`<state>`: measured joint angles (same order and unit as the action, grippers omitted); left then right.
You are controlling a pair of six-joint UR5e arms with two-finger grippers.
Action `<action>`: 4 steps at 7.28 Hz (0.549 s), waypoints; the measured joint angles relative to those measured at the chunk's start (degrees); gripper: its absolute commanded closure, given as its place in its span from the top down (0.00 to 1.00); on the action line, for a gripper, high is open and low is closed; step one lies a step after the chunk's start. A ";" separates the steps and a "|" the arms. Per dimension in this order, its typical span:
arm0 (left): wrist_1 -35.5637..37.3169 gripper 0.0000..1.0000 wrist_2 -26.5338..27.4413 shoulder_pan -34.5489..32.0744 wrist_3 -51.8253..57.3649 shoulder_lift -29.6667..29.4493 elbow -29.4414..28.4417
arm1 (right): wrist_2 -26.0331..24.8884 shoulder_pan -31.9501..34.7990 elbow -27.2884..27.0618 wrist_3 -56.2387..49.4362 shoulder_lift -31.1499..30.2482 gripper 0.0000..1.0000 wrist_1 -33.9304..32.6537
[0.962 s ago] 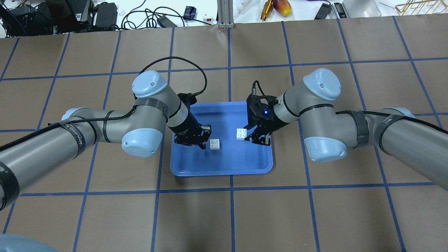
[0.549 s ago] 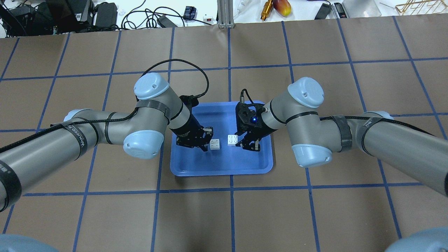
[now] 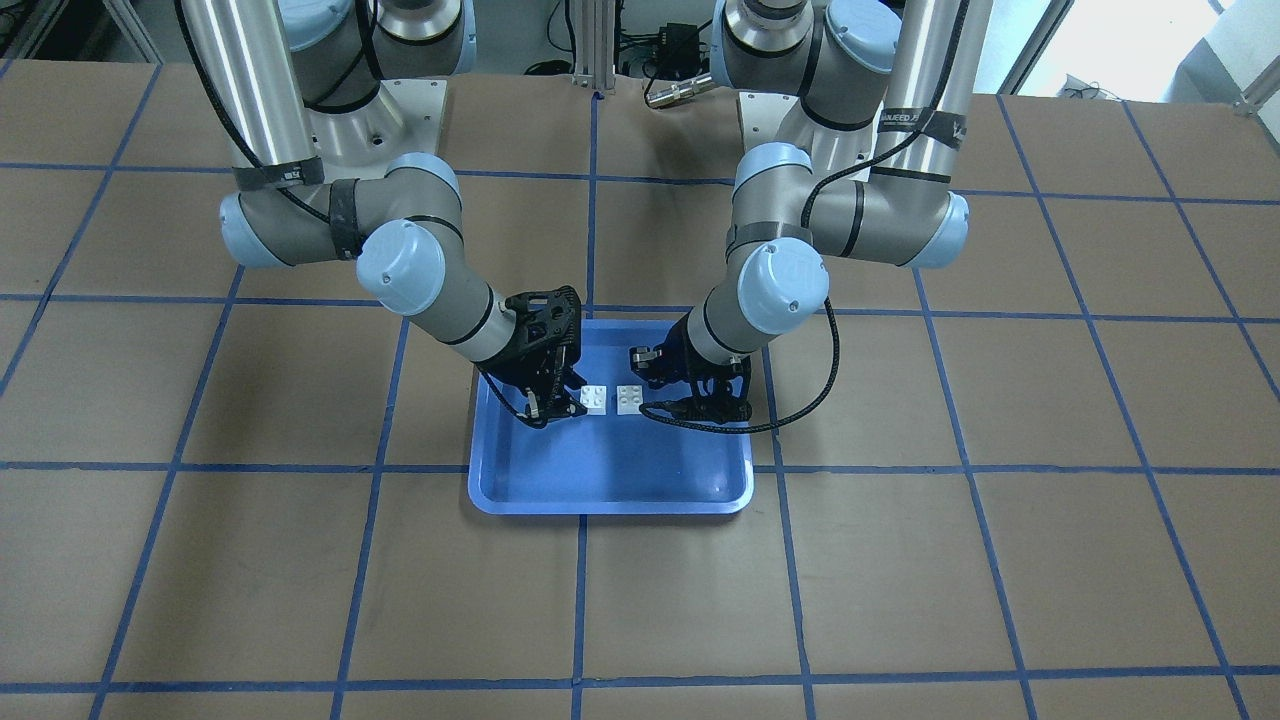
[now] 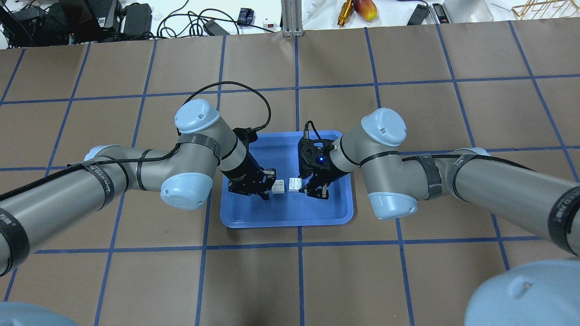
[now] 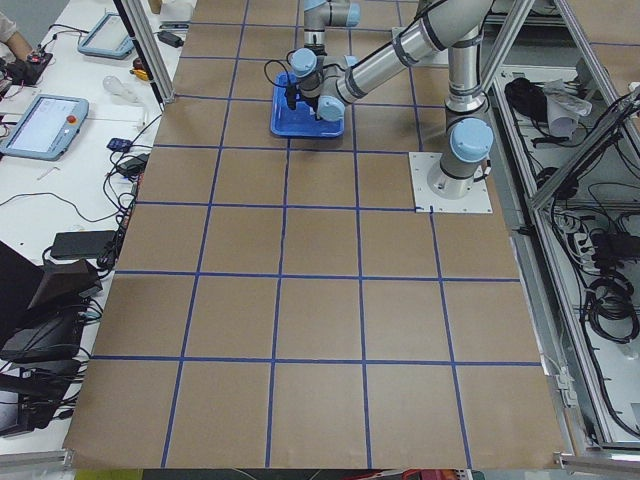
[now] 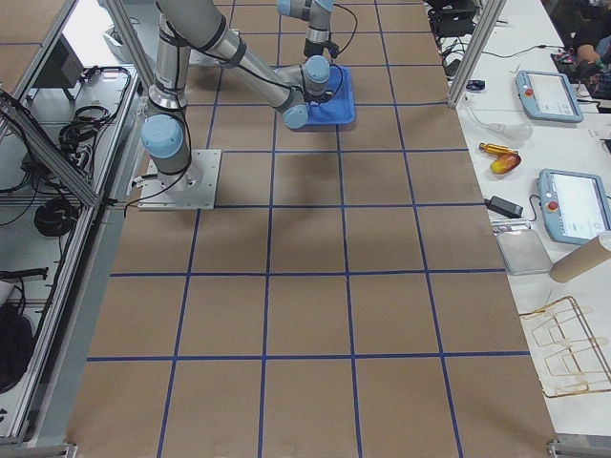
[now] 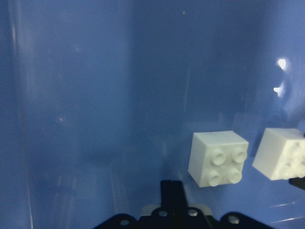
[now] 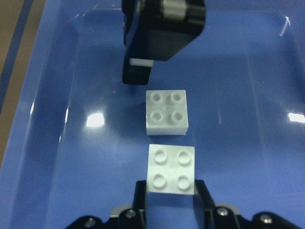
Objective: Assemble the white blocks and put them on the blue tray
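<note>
Quick status from us: both white blocks (image 4: 278,186) are inside the blue tray (image 4: 290,213), near its middle and studs up, but they're not clicked together yet. Seen from overhead, the held block (image 8: 171,169) is at 3 o'clock of the free block (image 8: 166,112), just beside it with a thin strip of blue between them.

The right tool (image 8: 170,202) is clamped on the held block, one finger on each side, and holds it level. We reckon that's so its side can come square against the other one's side. We can't tell whether it's lifted off the tray floor or resting on it.

The left tool (image 7: 171,193) has its jaws pinched together on nothing. From overhead its tip is at about 9 o'clock of the free block, right next to it, but we can't tell if it's touching. Our guess is that it's a backstop, so the free block doesn't skate across the slick plastic when pushed.

Next, as we see it, the held block moves sideways, low down, up against the free one's side. With parts this tiny, a slight offset would just shove the free one aside. Working over the tray means no carrying across the tabletop (image 4: 290,280).
</note>
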<state>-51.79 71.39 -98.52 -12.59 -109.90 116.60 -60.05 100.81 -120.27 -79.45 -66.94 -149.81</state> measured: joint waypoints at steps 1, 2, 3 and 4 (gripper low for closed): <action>0.06 0.00 0.02 0.00 0.03 -0.12 -0.02 | -0.02 0.28 0.00 0.21 0.16 0.00 -0.15; 0.28 0.00 0.00 0.00 -0.11 -0.23 -0.08 | 0.00 0.39 -0.02 0.58 0.20 0.00 -0.19; 0.59 0.00 -0.01 0.00 -0.20 -0.36 -0.09 | 0.01 0.47 -0.04 1.10 0.22 0.00 -0.21; 0.75 0.00 -0.04 0.00 -0.27 -0.43 -0.09 | 0.02 0.55 -0.05 1.56 0.23 0.00 -0.21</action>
<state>-51.04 71.35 -98.52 -12.86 -110.33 116.50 -60.03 101.36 -120.32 -77.89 -66.71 -150.03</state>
